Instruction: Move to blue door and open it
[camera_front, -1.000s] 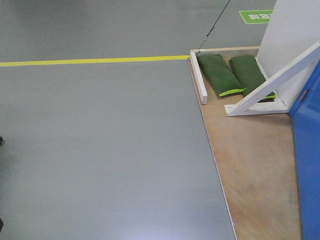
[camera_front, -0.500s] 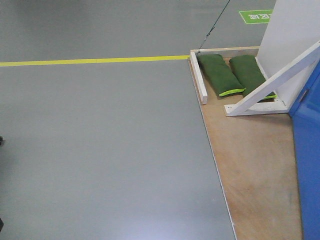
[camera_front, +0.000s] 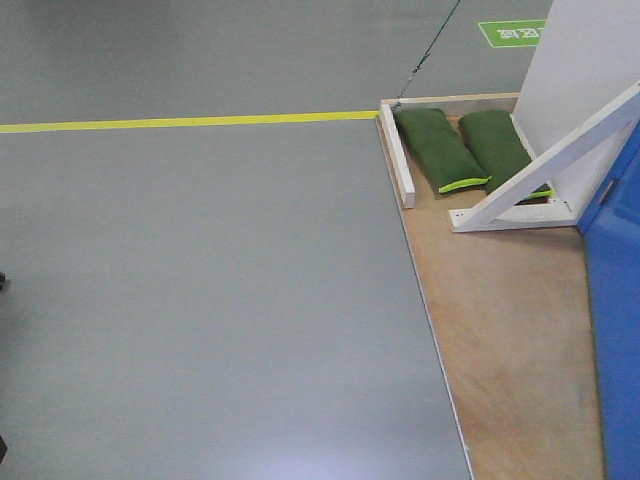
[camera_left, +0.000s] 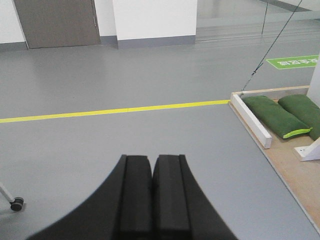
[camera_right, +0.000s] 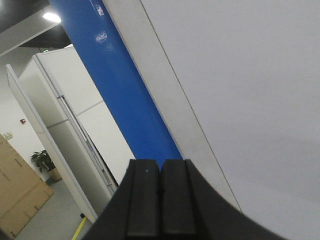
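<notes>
The blue door (camera_front: 615, 330) shows as a glossy blue panel along the right edge of the front view, standing on a plywood base (camera_front: 510, 340). Its handle and lock are out of view. In the right wrist view the blue door (camera_right: 117, 90) runs as a slanted blue strip beside a white frame panel (camera_right: 240, 90). My right gripper (camera_right: 160, 165) is shut and empty, pointing up along the door. My left gripper (camera_left: 152, 162) is shut and empty, held over the grey floor, well left of the base.
Two green sandbags (camera_front: 460, 148) lie at the back of the base behind a white diagonal brace (camera_front: 545, 165) and a white rail (camera_front: 398, 155). A yellow floor line (camera_front: 190, 121) crosses the grey floor. A caster wheel (camera_left: 16, 203) stands at the far left.
The view has shifted very slightly; the base and sandbags sit almost where they were. Both grippers stay shut.
</notes>
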